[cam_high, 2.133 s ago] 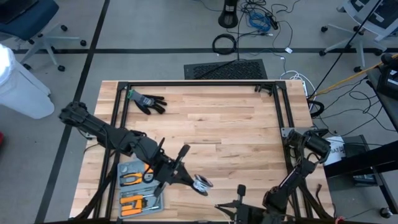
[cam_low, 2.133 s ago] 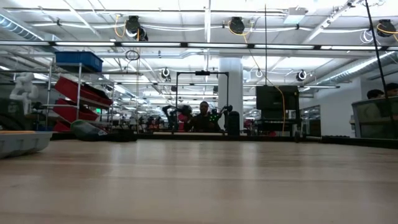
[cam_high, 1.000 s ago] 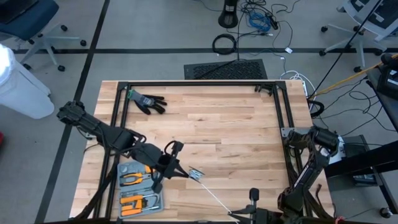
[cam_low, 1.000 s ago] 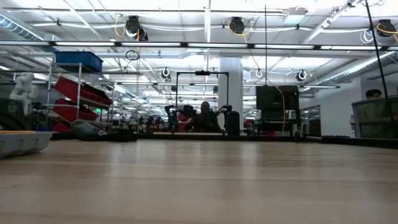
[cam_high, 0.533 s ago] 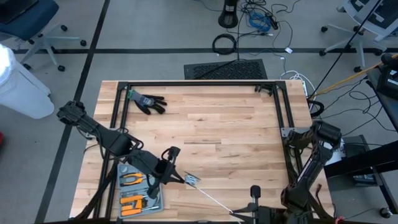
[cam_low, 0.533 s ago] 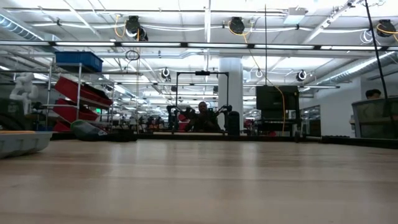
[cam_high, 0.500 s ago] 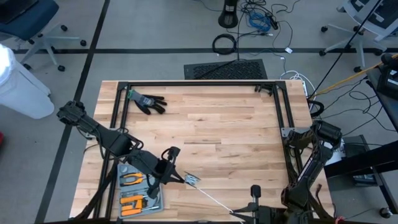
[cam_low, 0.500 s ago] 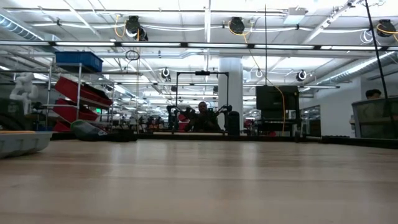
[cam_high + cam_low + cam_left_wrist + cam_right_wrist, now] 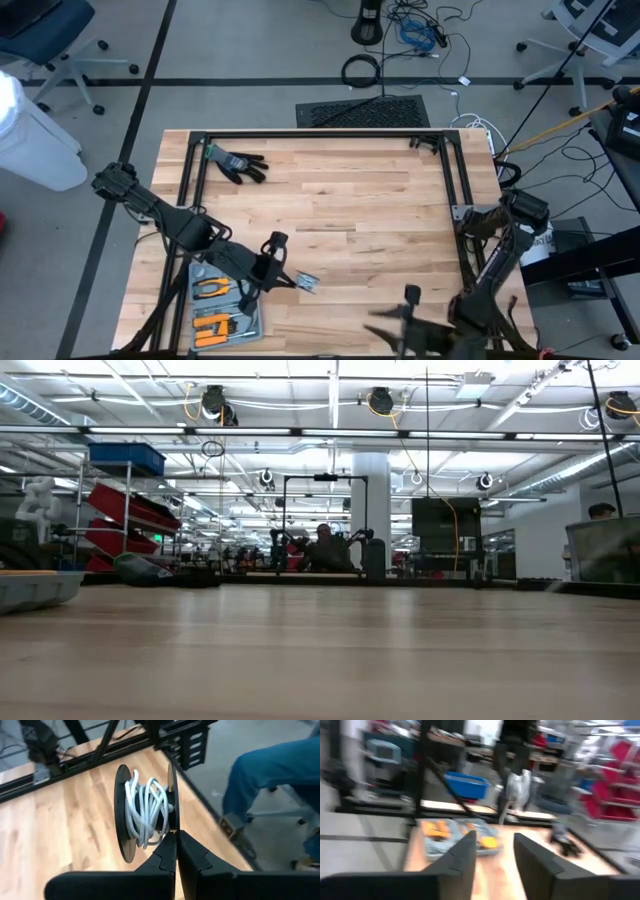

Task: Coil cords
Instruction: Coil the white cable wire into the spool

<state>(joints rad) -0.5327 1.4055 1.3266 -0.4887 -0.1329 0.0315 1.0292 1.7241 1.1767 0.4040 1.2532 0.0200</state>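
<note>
Desk [image 9: 380,220]: pale wooden top, ringed by a black frame.
Left arm: reaches in from the desk's left edge toward the near edge, ending just right of the tool tray.
Right arm: folded at the near right corner, blurred in the high view.
Tool tray [image 9: 222,305]: grey, at the near left corner, holding orange-handled tools.
Glove [image 9: 233,162]: black, lying near the far left corner.
Left gripper [image 9: 176,851]: jaws pressed together on the rim of the spool.
Right gripper [image 9: 493,851]: fingers apart, nothing between them, pointing across the desk toward the tool tray.
Cords [image 9: 146,810]: white, wound in loose turns on a black spool [image 9: 124,820], held above the desk near its near edge.
</note>
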